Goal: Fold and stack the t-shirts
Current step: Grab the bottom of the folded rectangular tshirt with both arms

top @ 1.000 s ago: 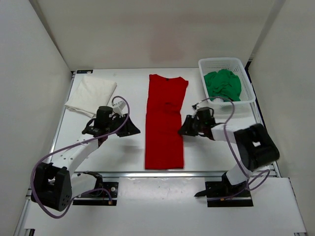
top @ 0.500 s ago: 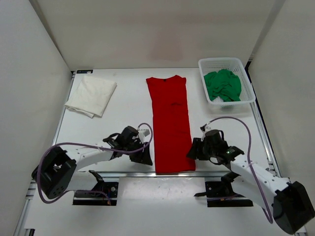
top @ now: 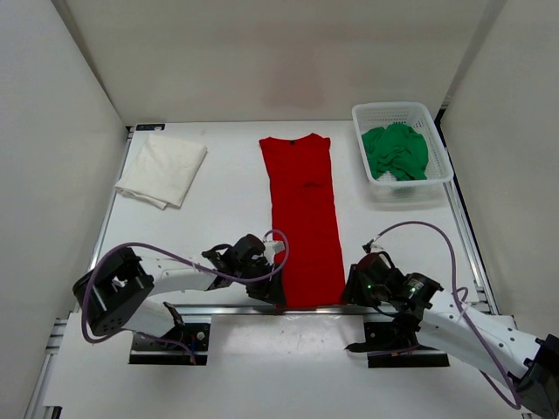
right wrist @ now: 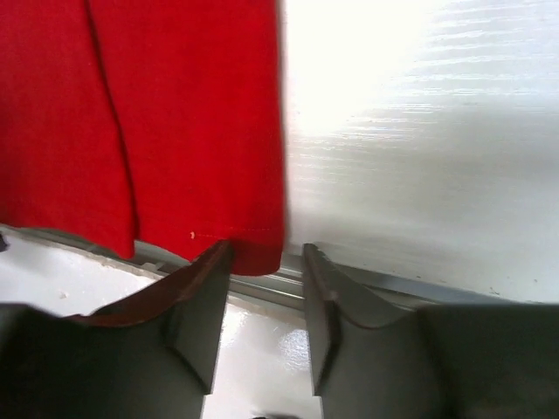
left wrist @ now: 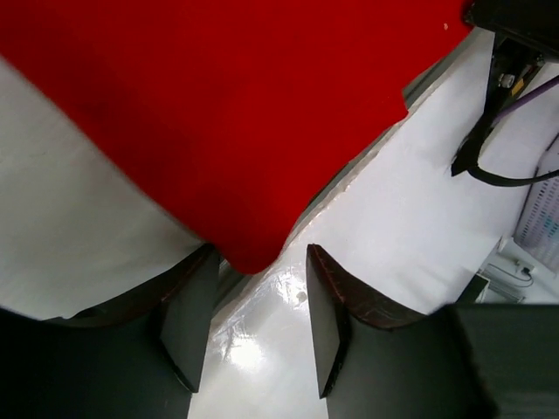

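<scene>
The red t-shirt [top: 304, 218] lies flat as a long narrow strip down the middle of the table, its hem at the near edge. My left gripper [top: 278, 293] is open at the hem's left corner, and that red corner [left wrist: 253, 249] sits between its jaws [left wrist: 260, 272]. My right gripper [top: 353, 288] is open at the hem's right corner [right wrist: 255, 253], which lies between its jaws [right wrist: 266, 262]. The white t-shirt [top: 162, 168] lies folded at the far left. The green t-shirt [top: 396, 150] is bunched in the basket.
The white mesh basket [top: 393, 110] stands at the far right corner. A metal rail [top: 227, 309] runs along the table's near edge, just under both grippers. White walls close in the left, right and back sides.
Both grippers have moved from beside the shirt's middle down to its near hem corners. The red shirt's near end swung to the right early on, then stayed still.
</scene>
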